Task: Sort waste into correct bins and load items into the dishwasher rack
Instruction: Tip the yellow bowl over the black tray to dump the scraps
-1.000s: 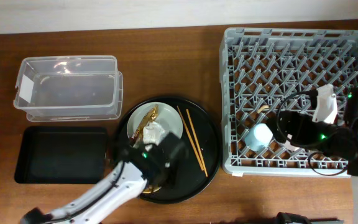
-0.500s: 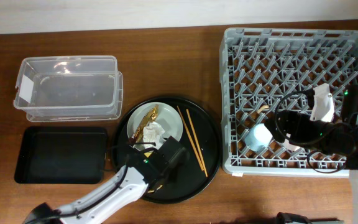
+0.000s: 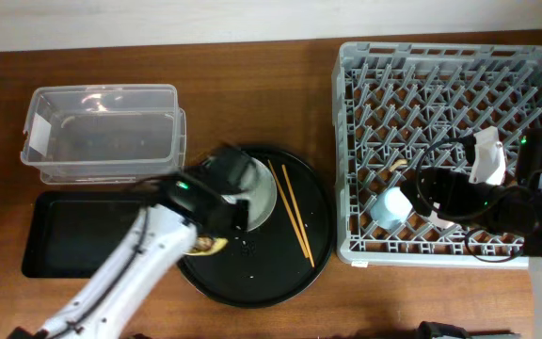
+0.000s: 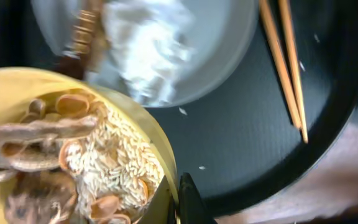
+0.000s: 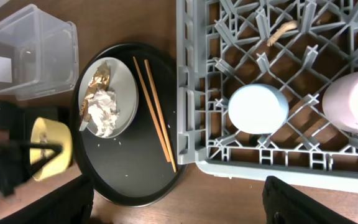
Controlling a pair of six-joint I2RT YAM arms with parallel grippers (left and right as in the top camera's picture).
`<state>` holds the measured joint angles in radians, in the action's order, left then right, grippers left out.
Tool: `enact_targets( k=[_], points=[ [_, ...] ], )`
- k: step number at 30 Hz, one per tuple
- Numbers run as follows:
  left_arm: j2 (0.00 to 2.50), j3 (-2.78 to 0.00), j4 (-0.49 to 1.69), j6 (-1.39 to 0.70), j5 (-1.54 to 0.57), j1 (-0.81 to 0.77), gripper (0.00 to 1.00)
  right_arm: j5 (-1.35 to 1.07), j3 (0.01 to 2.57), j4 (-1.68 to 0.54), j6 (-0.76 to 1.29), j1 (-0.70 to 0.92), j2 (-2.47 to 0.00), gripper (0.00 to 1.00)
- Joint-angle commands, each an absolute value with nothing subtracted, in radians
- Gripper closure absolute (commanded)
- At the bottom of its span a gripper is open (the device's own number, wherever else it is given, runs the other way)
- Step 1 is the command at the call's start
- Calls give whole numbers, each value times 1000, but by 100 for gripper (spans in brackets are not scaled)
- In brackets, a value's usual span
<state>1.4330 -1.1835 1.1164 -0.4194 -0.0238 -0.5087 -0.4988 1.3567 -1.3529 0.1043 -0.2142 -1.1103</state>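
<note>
The dishwasher rack (image 3: 342, 141) fills the right of the table, with the light blue cup (image 5: 258, 109) and pink cup (image 5: 356, 99) upside down in it. Left of it, the round black tray (image 3: 262, 275) carries the plate (image 5: 127, 93) and chopsticks (image 3: 292, 212). The clear tub (image 3: 102, 132) and shallow black tray (image 3: 83, 235) sit farther left. The left pincer (image 4: 180, 190) grips the yellow bowl (image 5: 48, 149) by its rim at the round tray's left edge, food scraps (image 4: 86, 155) inside. The tissue (image 4: 145, 43) and wrapper (image 5: 98, 81) lie on the plate. The right pincer (image 5: 178, 186) is spread wide over the rack's near edge, holding nothing.
</note>
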Motion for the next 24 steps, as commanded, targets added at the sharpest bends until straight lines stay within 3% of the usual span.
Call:
enact_targets(
  k=[1,5,7,12,15,18,24],
  points=[
    [1418,-1200,1133,-237,-208,-252,100,-500,1364,-1350,101,-207,-1110,13],
    [1420,-1193,1131,-1,-517,99,100,-500,1364,-1351,101,-207,-1110,13],
    [1442,-1171,1130,222,-801,356,100,-501,1364,-1351,101,-207,-1110,13],
    [1541,-1112,1109,352,-1238,738,100,-500,1364,-1355,101,-207,-1110,13],
    [1602,-1105,1110,369,-1321,838,100,-491,1364,-1355,101,-207,-1110,13],
    [1666,-1028,1108,463,-1469,841,100,-486,1364,-1359,101,-207,-1110,13],
    [1729,-953,1097,585,-1523,841,100,-486,1364,-1385,101,-207,-1110,13]
  ],
)
